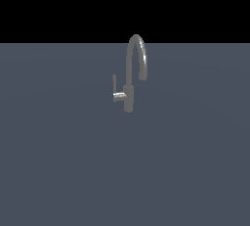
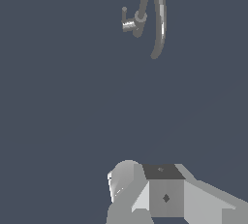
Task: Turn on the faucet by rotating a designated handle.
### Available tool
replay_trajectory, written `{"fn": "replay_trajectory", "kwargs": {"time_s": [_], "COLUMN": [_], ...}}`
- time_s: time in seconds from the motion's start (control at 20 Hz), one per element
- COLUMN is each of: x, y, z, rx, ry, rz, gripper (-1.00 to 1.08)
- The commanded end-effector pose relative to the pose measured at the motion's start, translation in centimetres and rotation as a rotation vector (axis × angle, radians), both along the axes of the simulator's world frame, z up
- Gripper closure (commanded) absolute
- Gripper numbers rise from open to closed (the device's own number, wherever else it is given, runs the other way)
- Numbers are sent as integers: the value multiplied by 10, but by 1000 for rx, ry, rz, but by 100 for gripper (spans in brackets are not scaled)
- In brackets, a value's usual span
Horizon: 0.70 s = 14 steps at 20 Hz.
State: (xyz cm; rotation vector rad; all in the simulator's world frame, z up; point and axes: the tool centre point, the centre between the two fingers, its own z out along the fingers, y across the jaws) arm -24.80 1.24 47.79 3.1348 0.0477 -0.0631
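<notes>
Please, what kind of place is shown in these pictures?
It looks like a bare simulated test scene, not a real kitchen. A lone grey faucet with a small handle stands on a flat, plain grey floor, with a black void behind. There is no sink, no wall and no counter.

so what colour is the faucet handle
Grey, like the rest of the faucet; the handle shows best in the exterior view, with a lighter sheen on its stub.

A flat slate-blue surface (image 1: 58, 161) fills the scene, meeting a plain black backdrop (image 1: 53, 5) behind it.
</notes>
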Motion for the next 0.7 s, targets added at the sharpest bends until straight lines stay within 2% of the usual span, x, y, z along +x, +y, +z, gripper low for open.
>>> {"fn": "replay_trajectory", "kwargs": {"time_s": [0.0,0.35,0.65], "x": [0,0,2], "y": [2,4,11], "z": [-3,2,21], "rx": [3,2,-3], "ry": [13,-7,-73], "rz": [5,-12,-73], "gripper": [108,108,108]}}
